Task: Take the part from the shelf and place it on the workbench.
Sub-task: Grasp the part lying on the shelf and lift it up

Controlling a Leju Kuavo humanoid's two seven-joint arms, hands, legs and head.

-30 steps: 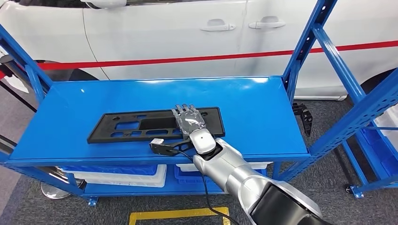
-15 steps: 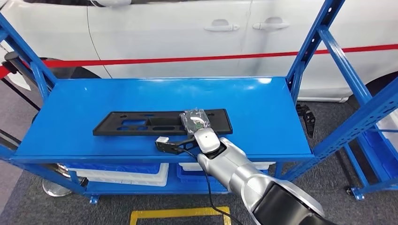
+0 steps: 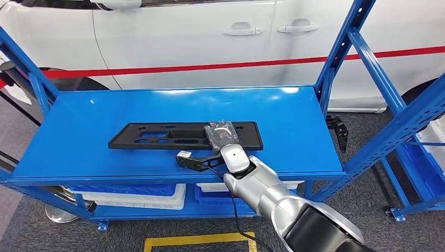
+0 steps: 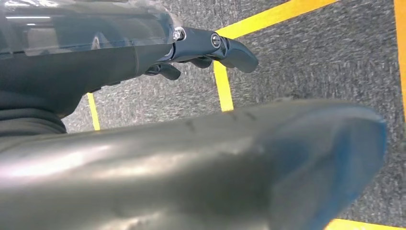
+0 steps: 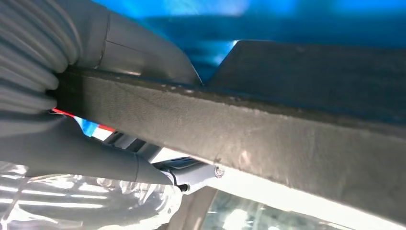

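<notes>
Blue shelf [image 3: 78,136]; white car [image 3: 183,37] behind

Right hand [image 5: 72,143] grips black part [image 5: 268,134] edge (blue shelf [image 5: 201,9] beyond).

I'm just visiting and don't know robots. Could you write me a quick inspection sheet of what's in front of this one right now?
Surface: blue shelf top, glossy, with light glare near its far edge.
Job's things: long flat black part lying on the shelf.
Clutter: nothing seen on the shelf top; white and blue bins on the level below.
Hands: right hand closed over the part's right section, the part's edge between thumb and fingers in the right wrist view; left hand hangs over the floor, holding nothing.
Cables: black cable hanging under the right forearm.
Surroundings: white car with a red stripe behind; grey carpet with yellow floor lines.
</notes>
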